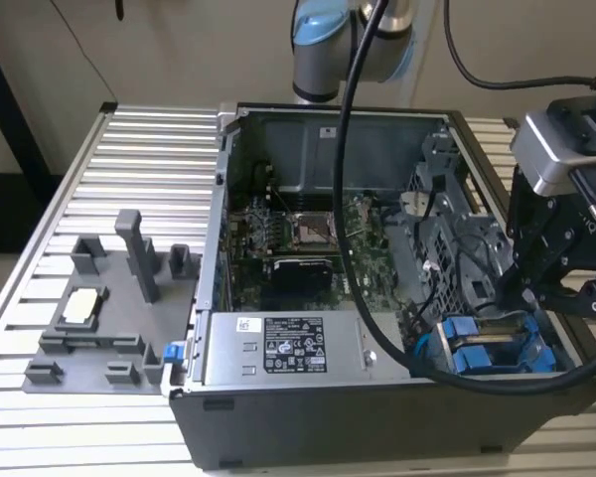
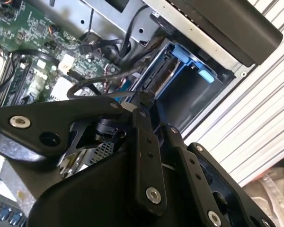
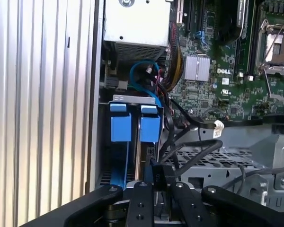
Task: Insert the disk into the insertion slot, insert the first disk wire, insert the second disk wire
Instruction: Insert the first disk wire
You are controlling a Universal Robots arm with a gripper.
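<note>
**A Ribbed Metal Table With Two Things On It**

The table [image 1: 129,139] was shiny silver metal, with long ribs running across its top. A big open computer case [image 1: 278,397] sat on it. Just beside the case, on the exterior view's left, lay a flat grey plate [image 1: 129,318]. Grey blocks and one tall post [image 1: 139,253] stood up from the plate. Bare ribs showed past the case's other side too.

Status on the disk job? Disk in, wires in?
The disk step looks done: two blue carriers sit side by side in the drive cage. In hand: the gripper is low at the cage, among black cables. Left: probably both wires, since I can't see either connector seated.
</note>
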